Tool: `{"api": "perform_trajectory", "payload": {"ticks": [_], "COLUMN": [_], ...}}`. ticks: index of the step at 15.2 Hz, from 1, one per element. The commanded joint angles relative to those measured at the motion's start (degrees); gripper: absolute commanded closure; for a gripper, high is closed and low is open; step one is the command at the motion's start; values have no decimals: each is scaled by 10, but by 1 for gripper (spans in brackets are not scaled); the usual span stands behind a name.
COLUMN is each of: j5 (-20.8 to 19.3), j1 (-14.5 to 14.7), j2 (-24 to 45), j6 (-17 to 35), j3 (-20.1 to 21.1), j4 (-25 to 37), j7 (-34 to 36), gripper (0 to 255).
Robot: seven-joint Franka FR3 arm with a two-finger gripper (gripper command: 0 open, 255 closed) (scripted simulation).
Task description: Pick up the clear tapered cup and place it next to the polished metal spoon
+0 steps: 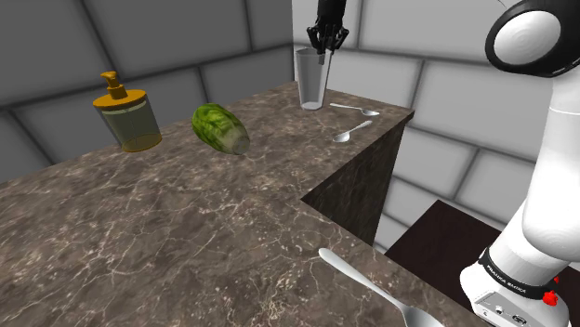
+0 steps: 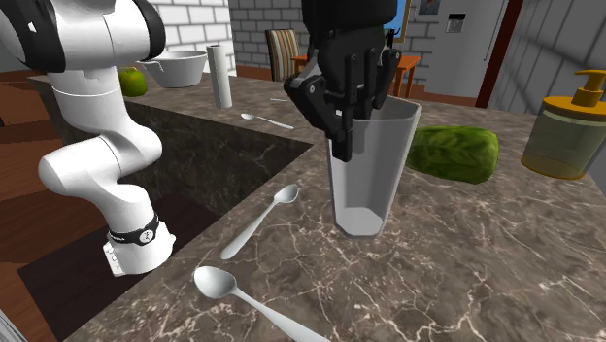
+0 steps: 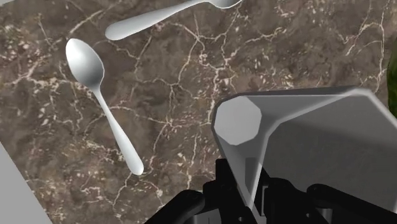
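One clear tapered cup, three polished metal spoons on the brown marble worktop. Cup upright, mouth up, long axis vertical, two spoons just beside it. Black jaws pinch its rim.

Brown marbled counter, wrapping round a recess, set against grey block walls. Toward the shoulder view's left, upright on the counter, an amber soap dispenser with a yellow-orange pump. Just to that view's right, lying on its side and apart from the dispenser, a green cabbage. In the second exterior view, far along the counter: a grey bowl, an upright white roll near it, and a green apple just beside the bowl. Beyond these, a chair with a striped back and a white brick wall.
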Motion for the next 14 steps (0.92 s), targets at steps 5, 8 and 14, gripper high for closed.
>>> {"api": "perform_trajectory", "payload": {"ticks": [5, 8, 14], "j5": [3, 2, -4], "j1": [-2, 5, 44], "j2": [66, 41, -118], "j6": [-89, -84, -6], "j3": [2, 3, 22], "j4": [156, 127, -104], "j7": [11, 19, 67], "gripper": [255, 255, 255]}}
